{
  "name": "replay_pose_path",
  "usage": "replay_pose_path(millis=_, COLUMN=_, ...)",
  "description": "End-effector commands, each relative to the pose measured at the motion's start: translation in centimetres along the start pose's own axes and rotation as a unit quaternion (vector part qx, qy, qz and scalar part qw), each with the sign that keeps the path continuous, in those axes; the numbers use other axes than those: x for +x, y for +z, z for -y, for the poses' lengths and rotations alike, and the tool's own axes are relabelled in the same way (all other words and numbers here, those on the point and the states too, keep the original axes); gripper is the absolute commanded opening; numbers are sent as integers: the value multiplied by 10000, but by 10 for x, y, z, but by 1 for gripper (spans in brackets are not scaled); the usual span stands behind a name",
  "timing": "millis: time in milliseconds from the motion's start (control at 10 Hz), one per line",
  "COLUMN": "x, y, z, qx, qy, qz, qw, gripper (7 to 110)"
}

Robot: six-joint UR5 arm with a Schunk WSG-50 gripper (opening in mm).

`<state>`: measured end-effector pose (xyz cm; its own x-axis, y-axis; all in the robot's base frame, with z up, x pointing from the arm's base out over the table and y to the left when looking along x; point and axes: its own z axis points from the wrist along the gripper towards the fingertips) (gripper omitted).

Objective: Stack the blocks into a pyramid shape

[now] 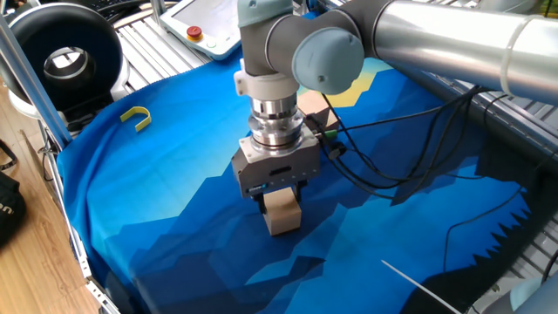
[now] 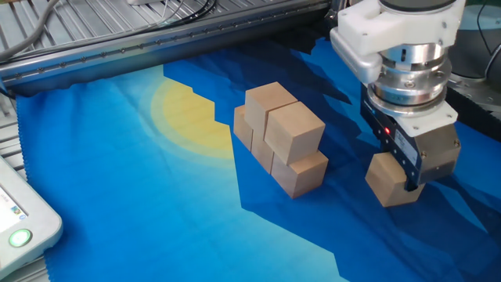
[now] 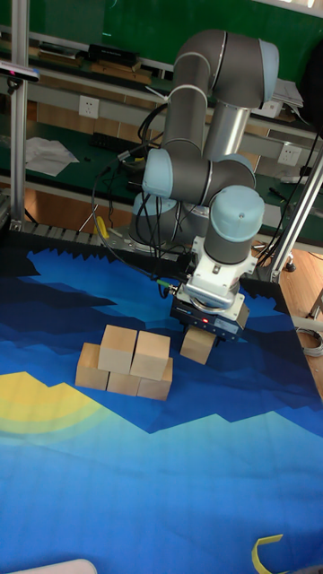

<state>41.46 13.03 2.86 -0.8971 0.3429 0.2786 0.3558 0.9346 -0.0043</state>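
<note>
While five blocks [image 2: 282, 149] sit stacked on the blue cloth [image 2: 156, 211], the gripper [image 2: 405, 171] straddles a sixth block [image 2: 385, 182]; grip contact cannot be confirmed.

gripper [image 2: 413, 174] body hides its fingers' contact with the lone block [image 2: 389, 182].
</note>
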Motion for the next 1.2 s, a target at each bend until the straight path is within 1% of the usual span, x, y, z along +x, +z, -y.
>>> replay_pose_path(millis=0, x=0, y=0, z=-1, qx=-10, qy=10, qz=-16, qw=10000, gripper=66)
replay_pose_path(millis=400, x=3, y=0, z=-1, qx=-6, qy=136, qz=-63, qw=9999, gripper=66)
replay_pose_path(millis=500, x=3, y=0, z=-1, qx=-7, qy=211, qz=-80, qw=9997, gripper=44)
replay_pose_path(millis=600, x=5, y=-1, z=-2, qx=-14, qy=312, qz=-116, qw=9994, gripper=44)
replay_pose_path(millis=700, x=6, y=-1, z=2, qx=89, qy=456, qz=-162, qw=9988, gripper=44)
replay_pose_path(millis=800, x=6, y=-2, z=3, qx=126, qy=469, qz=-137, qw=9987, gripper=44)
replay_pose_path(millis=900, x=6, y=-2, z=-3, qx=37, qy=461, qz=-135, qw=9988, gripper=7)
replay_pose_path(millis=1000, x=4, y=-4, z=-3, qx=44, qy=465, qz=-115, qw=9988, gripper=7)
replay_pose_path(millis=1100, x=2, y=-11, z=-9, qx=-11, qy=456, qz=-64, qw=9989, gripper=7)
